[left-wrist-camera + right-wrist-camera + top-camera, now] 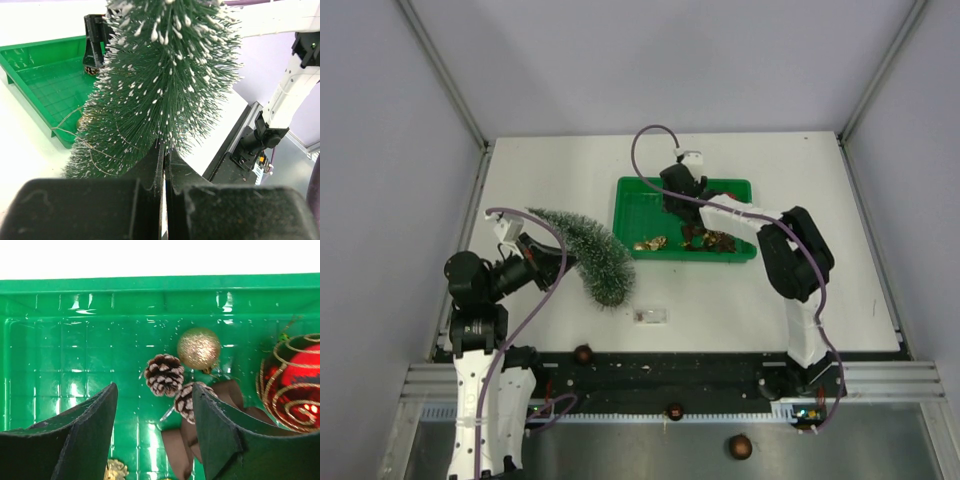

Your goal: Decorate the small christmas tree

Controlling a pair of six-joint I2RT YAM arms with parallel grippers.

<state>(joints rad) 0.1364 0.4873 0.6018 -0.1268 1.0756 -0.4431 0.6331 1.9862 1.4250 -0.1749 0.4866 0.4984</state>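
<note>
The small christmas tree is held tilted above the white table at the left, dark green with frosted tips, and it fills the left wrist view. My left gripper is shut with its tips pinched into the tree's bristles. My right gripper hangs open over the green tray. Between and just beyond its fingers lie two frosted pine cones, one partly behind the right finger. A gold glitter ball and a red ball with gold swirls lie close by.
Brown ribbon and a gold ornament also lie in the tray. A small clear piece rests on the table near the tree's base. Brown balls sit at the front rail and below it.
</note>
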